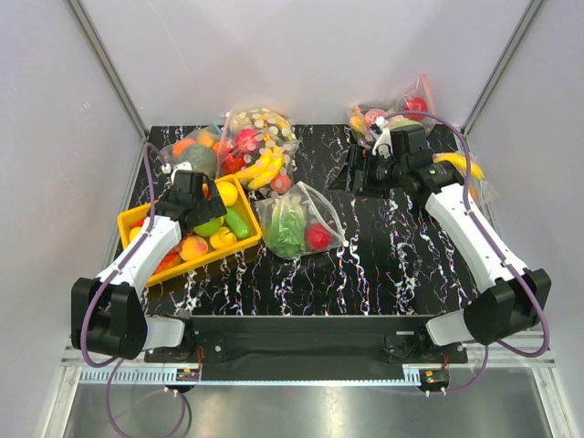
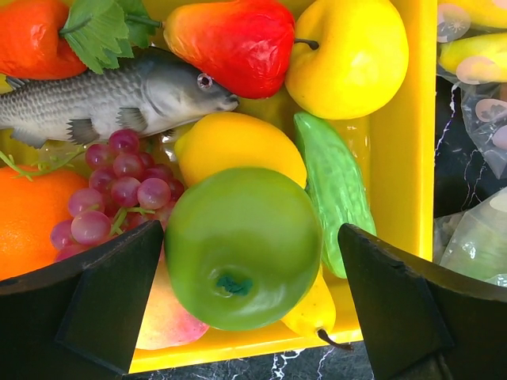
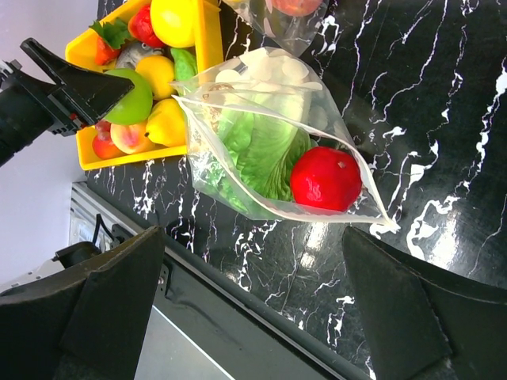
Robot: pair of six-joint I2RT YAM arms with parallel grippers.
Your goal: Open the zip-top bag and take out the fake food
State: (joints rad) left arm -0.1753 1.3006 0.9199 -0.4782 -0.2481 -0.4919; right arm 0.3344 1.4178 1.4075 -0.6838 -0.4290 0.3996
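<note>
My L gripper (image 2: 249, 241) hangs over the yellow tray (image 2: 405, 158) at the left of the table (image 3: 428, 119), fingers wide apart. The green apple (image 2: 242, 249) lies in the tray betw. them, on top of other fruit; the L finger is very near it, the R one has a clear gap. My R gripper (image 3: 253, 237) is up over the far right part of the table, fingers also wide apart, nothing in them. The zip-top bag (image 3: 277, 75) lies flat at approx. the table middle, just beside the tray, mouth open. Inside are the lettuce (image 3: 257, 150) and the red fruit (image 3: 325, 178), touching each other.
</note>
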